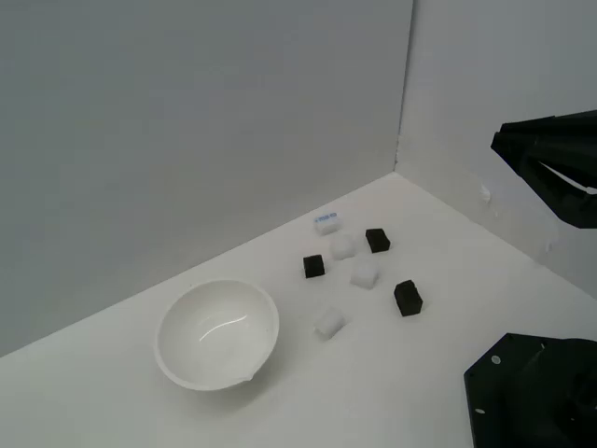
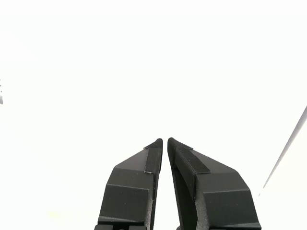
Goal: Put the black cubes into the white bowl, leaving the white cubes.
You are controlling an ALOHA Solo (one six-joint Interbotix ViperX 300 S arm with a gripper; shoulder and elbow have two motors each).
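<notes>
Three black cubes lie on the white table in the exterior view: one (image 1: 378, 241) farthest back, one (image 1: 313, 267) toward the bowl, one (image 1: 408, 298) nearest the front. Among them lie white cubes (image 1: 364, 276), (image 1: 342, 246), (image 1: 329, 323), and one with a blue mark (image 1: 326, 221). The white bowl (image 1: 216, 333) stands empty at the exterior view's left of the cubes. My gripper (image 2: 165, 140) is shut and empty in the wrist view, facing only blank white surface. In the exterior view it (image 1: 496, 142) hangs high at the right edge, well apart from the cubes.
Grey-white walls meet in a corner (image 1: 396, 159) behind the cubes. The arm's black base (image 1: 536, 392) fills the exterior view's lower right corner.
</notes>
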